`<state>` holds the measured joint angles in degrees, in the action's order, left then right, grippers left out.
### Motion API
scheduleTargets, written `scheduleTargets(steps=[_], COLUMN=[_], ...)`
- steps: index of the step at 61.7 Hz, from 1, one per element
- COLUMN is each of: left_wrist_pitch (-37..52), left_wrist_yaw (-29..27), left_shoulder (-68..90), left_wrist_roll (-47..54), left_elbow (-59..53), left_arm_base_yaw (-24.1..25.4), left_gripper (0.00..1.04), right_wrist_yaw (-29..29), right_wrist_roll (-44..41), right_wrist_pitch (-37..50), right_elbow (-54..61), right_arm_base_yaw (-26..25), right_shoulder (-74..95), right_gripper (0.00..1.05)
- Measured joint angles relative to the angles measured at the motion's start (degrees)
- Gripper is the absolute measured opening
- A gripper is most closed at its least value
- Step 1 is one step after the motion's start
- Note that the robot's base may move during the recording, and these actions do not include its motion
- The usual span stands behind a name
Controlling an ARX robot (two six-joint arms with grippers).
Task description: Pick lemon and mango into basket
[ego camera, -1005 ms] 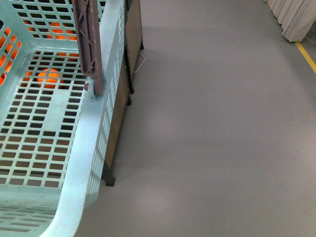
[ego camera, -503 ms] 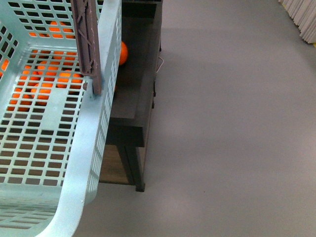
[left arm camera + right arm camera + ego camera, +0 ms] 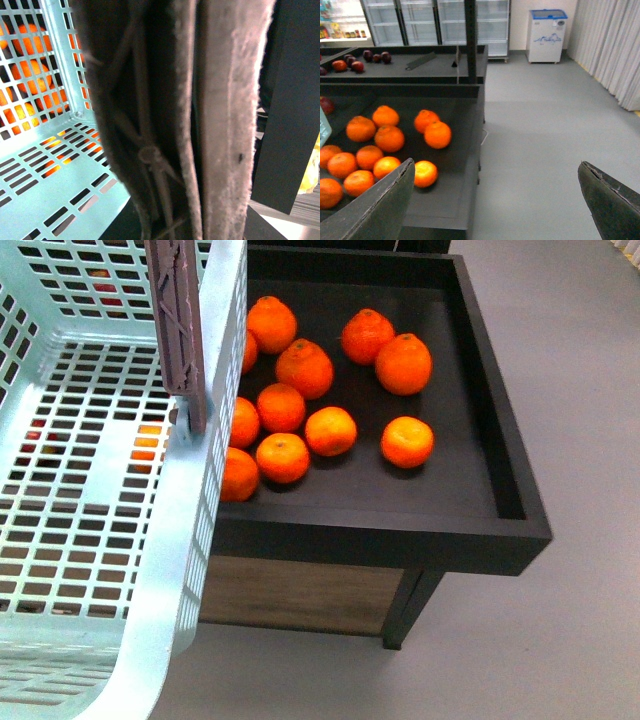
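The light blue-green basket [image 3: 190, 540] fills the left of the front view, and nothing lies inside it. Its brown handle [image 3: 180, 330] stands upright at the right wall. In the left wrist view that handle [image 3: 220, 125] fills the picture, and my left gripper [image 3: 190, 150] is shut on it, with the basket's slotted floor [image 3: 45, 170] beside it. My right gripper [image 3: 495, 205] is open and holds nothing. Its dark fingers [image 3: 375, 210] stand wide apart over the grey floor, beside the corner of a black tray. The lemon and the mango are out of view.
A black tray [image 3: 500, 440] holding several oranges [image 3: 305, 370] stands right of the basket on a low stand. A farther tray [image 3: 435, 65] holds dark red fruits [image 3: 350, 62]. Grey floor [image 3: 535, 125] lies to the right, with glass fridges [image 3: 420, 20], a small freezer [image 3: 547, 30] and curtains [image 3: 615, 45] beyond.
The front view has swung from mostly bare floor onto the tray of oranges, now in full sight beside the basket. The basket and its handle keep their place in the view.
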<state>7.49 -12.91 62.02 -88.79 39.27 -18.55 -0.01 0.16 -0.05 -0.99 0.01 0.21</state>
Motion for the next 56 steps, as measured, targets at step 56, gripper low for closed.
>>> scheduleTargets(steps=[56], left_wrist_pitch=[0.0], left_wrist_yaw=[0.1], left_shoulder=[0.0], left_wrist_roll=[0.0], left_elbow=[0.0], left_arm_base_yaw=[0.0], left_gripper=[0.17], right_wrist_yaw=[0.0], right_wrist_roll=[0.0], right_wrist_pitch=[0.0], right_elbow=[0.0], right_arm_base_yaw=[0.0], right_shoulder=[0.0], right_gripper=[0.96])
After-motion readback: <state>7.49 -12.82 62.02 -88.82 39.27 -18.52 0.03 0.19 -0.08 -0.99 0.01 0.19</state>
